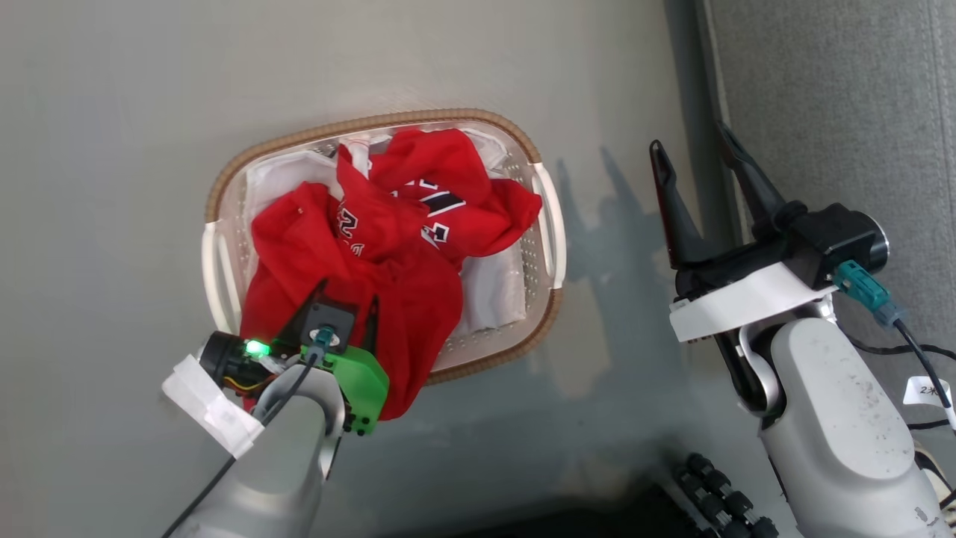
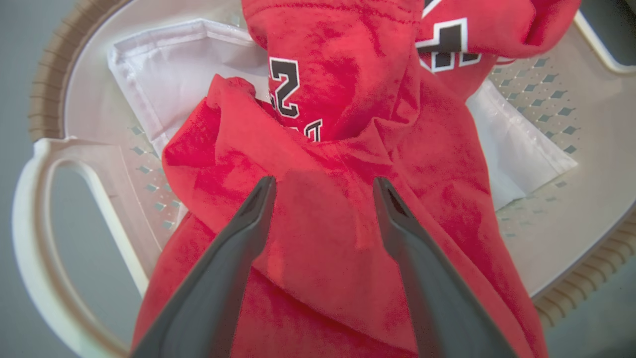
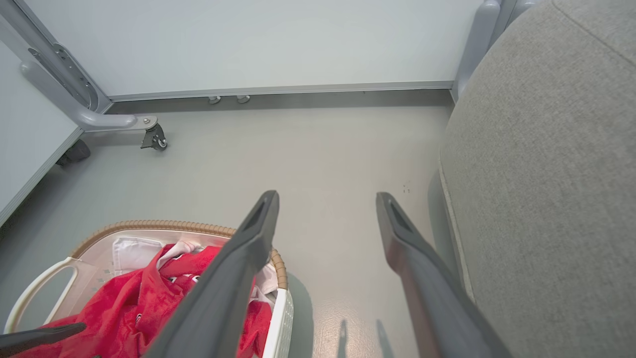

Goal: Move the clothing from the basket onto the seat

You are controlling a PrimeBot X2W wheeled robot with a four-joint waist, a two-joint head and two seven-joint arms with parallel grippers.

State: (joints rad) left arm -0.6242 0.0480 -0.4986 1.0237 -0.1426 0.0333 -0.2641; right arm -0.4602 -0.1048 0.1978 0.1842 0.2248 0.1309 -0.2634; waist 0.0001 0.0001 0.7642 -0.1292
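Red soft fabric lies directly ahead of the left gripper (image 2: 324, 183), whose two dark tapered fingers stand spread apart, gripping nothing; tips at or just over a fold, contact unclear. That's the clothing (image 1: 373, 246): crumpled jerseys, black-and-white numerals, piled in the basket (image 1: 373, 123), one flap hanging over the near rim beneath the wrist. Under the heap, either side of the fingers, a plain white liner sheet (image 2: 174, 74), smooth, hemmed. Basket is oval, perforated white plastic, tan woven rim, loop handles. Right gripper (image 1: 689, 138) likewise wide open and empty, over bare grey floor (image 1: 112, 112), basket to its left, the seat (image 3: 546, 174) just to its right: coarse grey upholstery, rounded edge. Risks: a shallow pinch slips off; a deep one catches the liner too; tangled jerseys snag and drag the light basket.
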